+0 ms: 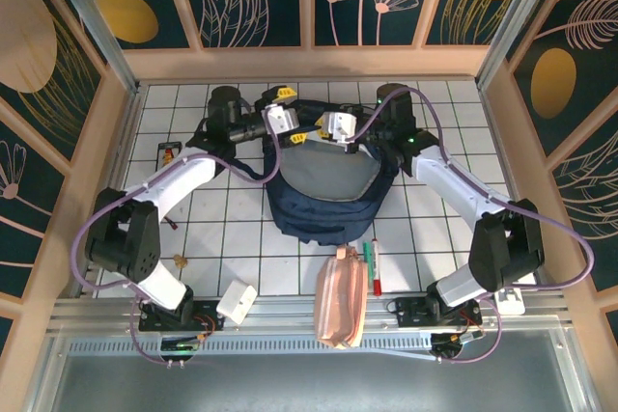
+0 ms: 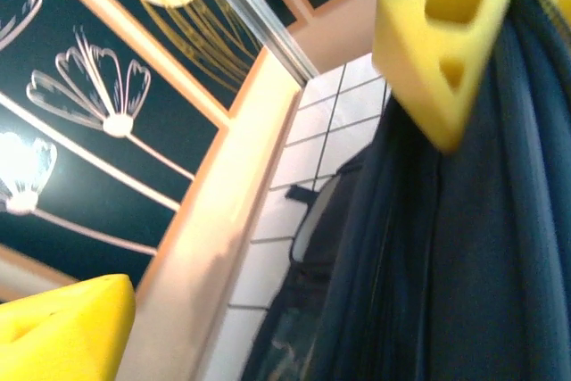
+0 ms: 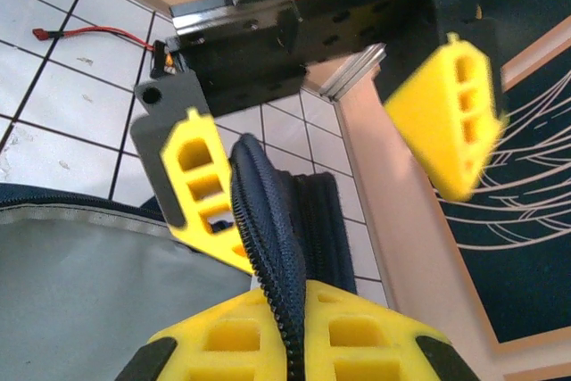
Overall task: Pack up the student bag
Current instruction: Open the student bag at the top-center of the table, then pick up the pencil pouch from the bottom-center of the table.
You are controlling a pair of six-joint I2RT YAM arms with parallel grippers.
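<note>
Top cam: student bag (image 1: 323, 195) lies mid-frame on the tiled table (image 1: 232, 229), mouth gaping toward the upper edge. R gripper (image 3: 290, 310) is clenched on the bag's zip rim (image 3: 268, 220), bottom centre of its wrist cam. L gripper (image 3: 326, 153) is released, jaws wide either side of that rim.

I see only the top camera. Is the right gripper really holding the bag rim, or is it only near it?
Observer: Holding. In the right wrist view, the right gripper is shut on the bag, pinching its zipped rim.
Operator: And the left gripper, does it grip also?
Observer: No. The left gripper is open. The rim runs between its spread fingers, close to one of them, not clamped.
</note>
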